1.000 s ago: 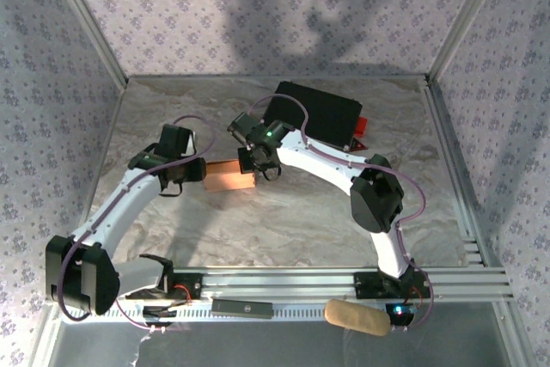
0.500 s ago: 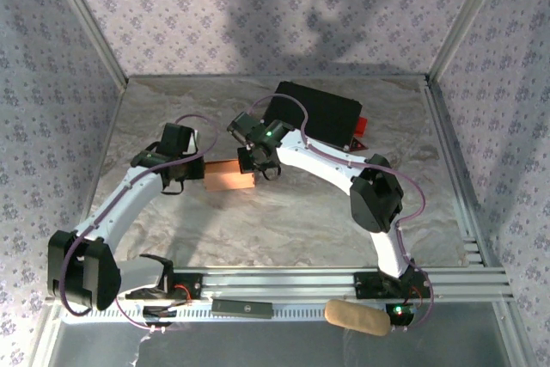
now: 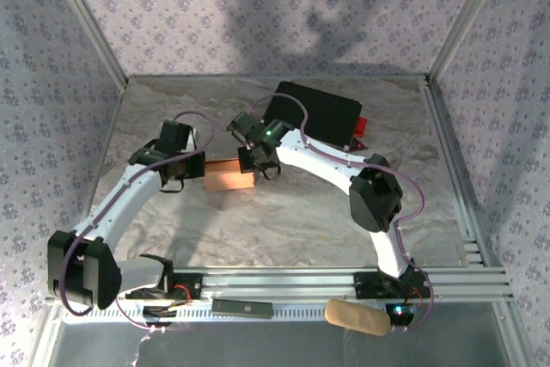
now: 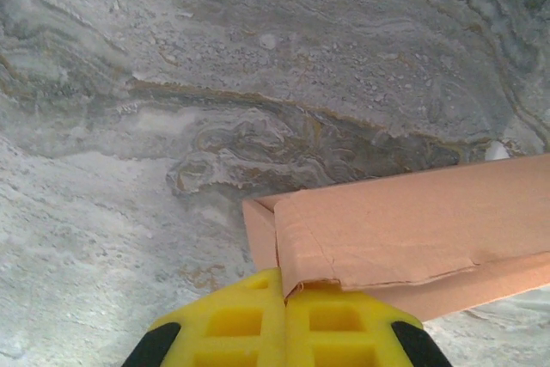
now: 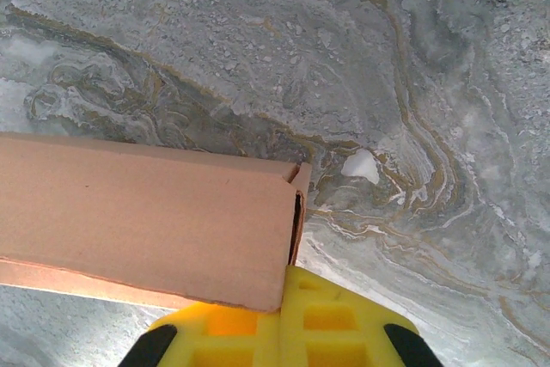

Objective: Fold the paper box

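Top external: paper box [image 3: 228, 178], salmon-pink, folded into a long shallow rectangular form, held up above the marbled worktop [image 3: 292, 221] left of centre, between the two hands.
Box ends: left end has a creased flap edge and an open seam; right end shows a narrow dark gap at the corner.
Left hand [image 3: 198, 173]: at the box's left end, yellow fingers [image 4: 232, 324] pressed together, tips meeting the box's lower corner; whether cardboard is pinched cannot be told.
Right hand [image 3: 255, 163]: at the box's right end, yellow fingers [image 5: 344, 328] together under the box corner; pinch likewise unclear.
Black case [image 3: 318, 113]: behind the right hand, apart from the box.
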{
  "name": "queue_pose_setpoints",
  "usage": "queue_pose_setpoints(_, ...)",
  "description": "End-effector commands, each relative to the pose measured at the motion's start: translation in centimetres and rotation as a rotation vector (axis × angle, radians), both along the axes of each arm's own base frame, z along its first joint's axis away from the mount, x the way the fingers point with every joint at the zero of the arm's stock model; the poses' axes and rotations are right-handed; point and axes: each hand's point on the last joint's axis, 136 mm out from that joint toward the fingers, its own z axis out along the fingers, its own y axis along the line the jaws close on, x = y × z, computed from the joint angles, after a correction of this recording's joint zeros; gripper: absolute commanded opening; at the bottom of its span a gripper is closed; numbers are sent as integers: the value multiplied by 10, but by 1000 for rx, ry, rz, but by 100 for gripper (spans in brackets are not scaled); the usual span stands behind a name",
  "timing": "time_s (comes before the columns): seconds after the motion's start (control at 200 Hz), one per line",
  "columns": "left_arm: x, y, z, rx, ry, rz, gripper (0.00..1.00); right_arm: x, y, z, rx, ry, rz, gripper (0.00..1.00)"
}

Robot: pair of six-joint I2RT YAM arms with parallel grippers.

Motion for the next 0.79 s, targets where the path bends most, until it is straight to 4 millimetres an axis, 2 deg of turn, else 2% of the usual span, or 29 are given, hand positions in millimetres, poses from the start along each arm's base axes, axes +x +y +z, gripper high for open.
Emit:
queue_pose_setpoints(0.0,-3,-20,16,-114,15,-13,0,-5,1,-16,-37,40,13,0)
queue_pose_setpoints(0.305,-12,-30,6,-168,69,-5,0,-7,3,-17,-42,36,15,0)
queue_pose_setpoints(0.545,-26,-22,-3,-124,124,7,0,-7,3,-17,-44,31,12,0)
queue_pose_setpoints(0.79,-35,-22,-16,-102,134,4,0,-9,5,-20,-57,30,17,0)
